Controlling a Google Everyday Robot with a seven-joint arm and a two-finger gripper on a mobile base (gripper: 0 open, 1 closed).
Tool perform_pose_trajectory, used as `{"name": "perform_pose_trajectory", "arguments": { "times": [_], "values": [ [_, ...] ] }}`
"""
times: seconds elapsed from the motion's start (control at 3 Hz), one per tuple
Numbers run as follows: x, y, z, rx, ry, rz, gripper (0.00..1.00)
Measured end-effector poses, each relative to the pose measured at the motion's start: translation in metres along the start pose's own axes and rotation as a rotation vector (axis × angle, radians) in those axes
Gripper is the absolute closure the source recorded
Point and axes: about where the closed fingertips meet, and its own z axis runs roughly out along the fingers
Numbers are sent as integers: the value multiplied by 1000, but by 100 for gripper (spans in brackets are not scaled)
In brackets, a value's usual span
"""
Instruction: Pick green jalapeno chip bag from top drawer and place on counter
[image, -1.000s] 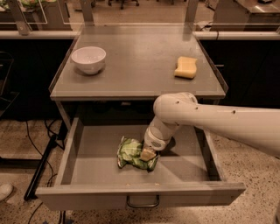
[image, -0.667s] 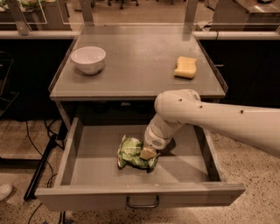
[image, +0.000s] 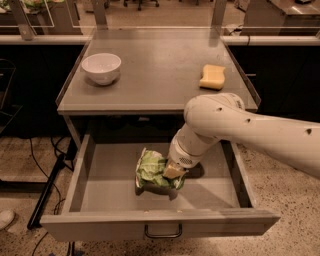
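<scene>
The green jalapeno chip bag (image: 150, 169) is crinkled and sits in the middle of the open top drawer (image: 160, 225), which is pulled out below the counter (image: 155, 70). My gripper (image: 172, 176) reaches down into the drawer from the right. It is shut on the bag's right edge. The bag looks slightly raised off the drawer floor, with a dark shadow under it. The white arm hides the drawer's back right part.
A white bowl (image: 101, 67) stands at the counter's left and a yellow sponge (image: 213, 77) lies at its right. Clear low rails run along the counter's sides. The drawer's loop handle (image: 163, 233) is at the front. Black cables lie on the floor at left.
The arm has risen a little and shifted right. The bag has come slightly up with the gripper.
</scene>
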Motion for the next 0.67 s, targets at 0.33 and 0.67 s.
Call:
{"name": "perform_pose_trajectory", "arguments": {
  "times": [0.33, 0.67],
  "values": [
    [-2, -4, 1, -7, -7, 1, 100],
    [-4, -15, -28, 15, 17, 16, 100]
  ]
}}
